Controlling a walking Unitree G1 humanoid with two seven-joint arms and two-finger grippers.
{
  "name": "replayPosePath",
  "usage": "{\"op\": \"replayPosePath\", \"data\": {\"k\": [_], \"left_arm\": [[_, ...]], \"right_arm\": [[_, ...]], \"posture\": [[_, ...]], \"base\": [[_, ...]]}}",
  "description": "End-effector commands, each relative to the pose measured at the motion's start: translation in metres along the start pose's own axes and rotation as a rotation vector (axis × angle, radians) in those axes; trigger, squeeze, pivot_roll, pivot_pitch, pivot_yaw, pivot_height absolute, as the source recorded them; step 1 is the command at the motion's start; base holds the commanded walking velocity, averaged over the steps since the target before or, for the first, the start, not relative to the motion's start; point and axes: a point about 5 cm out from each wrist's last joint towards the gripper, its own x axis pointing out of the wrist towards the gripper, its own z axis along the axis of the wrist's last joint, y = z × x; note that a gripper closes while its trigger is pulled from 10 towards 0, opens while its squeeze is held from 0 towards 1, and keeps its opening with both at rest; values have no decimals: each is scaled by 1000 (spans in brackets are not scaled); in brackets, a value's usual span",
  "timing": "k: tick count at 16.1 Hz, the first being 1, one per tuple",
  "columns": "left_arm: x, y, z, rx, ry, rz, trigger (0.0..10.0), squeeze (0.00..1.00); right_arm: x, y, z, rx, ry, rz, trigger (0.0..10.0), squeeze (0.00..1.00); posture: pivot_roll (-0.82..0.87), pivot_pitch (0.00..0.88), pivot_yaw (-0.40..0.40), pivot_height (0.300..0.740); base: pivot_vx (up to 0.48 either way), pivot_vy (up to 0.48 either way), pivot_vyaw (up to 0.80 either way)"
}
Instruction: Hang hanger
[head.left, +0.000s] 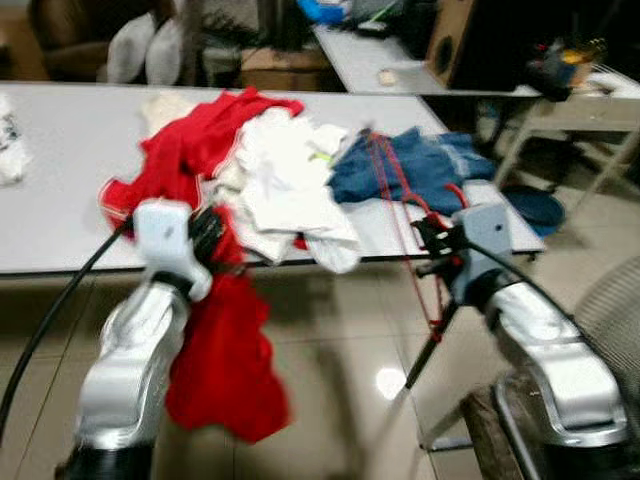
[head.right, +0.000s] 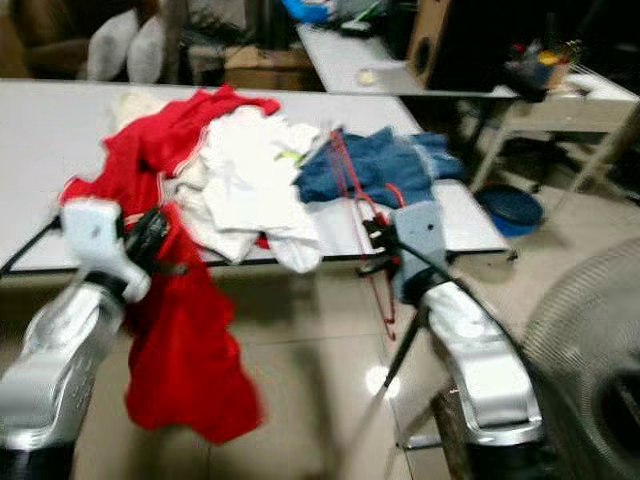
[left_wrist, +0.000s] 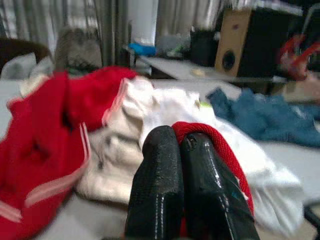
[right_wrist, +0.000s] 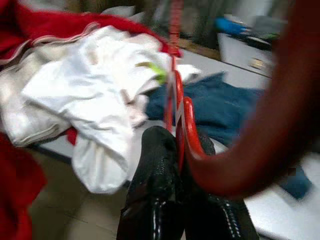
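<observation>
My right gripper (head.left: 432, 243) jaws pinch the thin red wire hanger (head.left: 400, 195); my left gripper (head.left: 210, 238) jaws pinch the red jersey garment (head.left: 225, 360), level alongside.

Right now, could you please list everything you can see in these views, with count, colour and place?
red garment: one, red, draped off the table's near edge, held by the left gripper.
white clothes: a pile, white and cream, mid-table.
blue garment: one, blue, on the table's right end.
hanger: one, red, in the right gripper.
table: one, grey-white, ahead.
second table: one, grey, behind.
speaker: one, brown, on the second table.
fan: one, grey, lower right.
left gripper: shut on the red garment.
right gripper: shut on the hanger.
</observation>
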Motion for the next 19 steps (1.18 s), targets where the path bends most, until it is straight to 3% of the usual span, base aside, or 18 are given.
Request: {"op": "replayPosePath", "data": {"k": [1, 3, 5, 6, 8, 11, 13, 14, 16, 19], "left_arm": [[4, 8, 12, 24, -45, 1, 10000, 0], [14, 9, 21, 36, -63, -33, 10000, 0], [43, 14, 47, 98, -114, -94, 10000, 0], [56, 19, 60, 116, -138, -95, 10000, 0], [62, 22, 67, 125, -154, -97, 10000, 0], [90, 22, 106, 134, -225, -156, 10000, 0], [98, 16, 120, 69, -255, -198, 10000, 0], [103, 4, 133, 5, -296, -268, 10000, 0], [104, -14, 151, -39, -361, -378, 10000, 0], [100, -38, 186, -101, -457, -560, 10000, 0]], "right_arm": [[1, 4, 17, -53, -59, 100, 10000, 0], [-9, -1, 25, -146, -68, 217, 10000, 0], [-39, -5, 42, -297, -31, 536, 10000, 0], [-47, -6, 47, -327, -14, 614, 10000, 0], [-49, -6, 50, -339, -12, 643, 10000, 0], [-49, -2, 56, -342, -13, 750, 10000, 0], [-42, 9, 57, -331, -42, 768, 10000, 0], [-32, 22, 57, -322, -67, 789, 10000, 0], [-24, 31, 55, -322, -74, 797, 10000, 0], [-13, 33, 60, -330, -98, 753, 10000, 0]], "posture": [[-50, 0, -72, 740], [-57, 0, -68, 740], [-70, 0, -66, 740], [-72, 0, -68, 740], [-71, 0, -68, 740], [-64, 0, -68, 740], [-63, 0, -64, 740], [-56, 0, -61, 740], [-52, 0, -62, 740], [-45, 0, -66, 740]], "base": [[409, 0, 0], [407, 0, 0], [411, 0, 0], [412, 0, 0], [412, 0, 0], [420, 0, 0], [420, 0, 0], [424, 0, 0], [424, 0, 0], [423, 0, 0]]}}
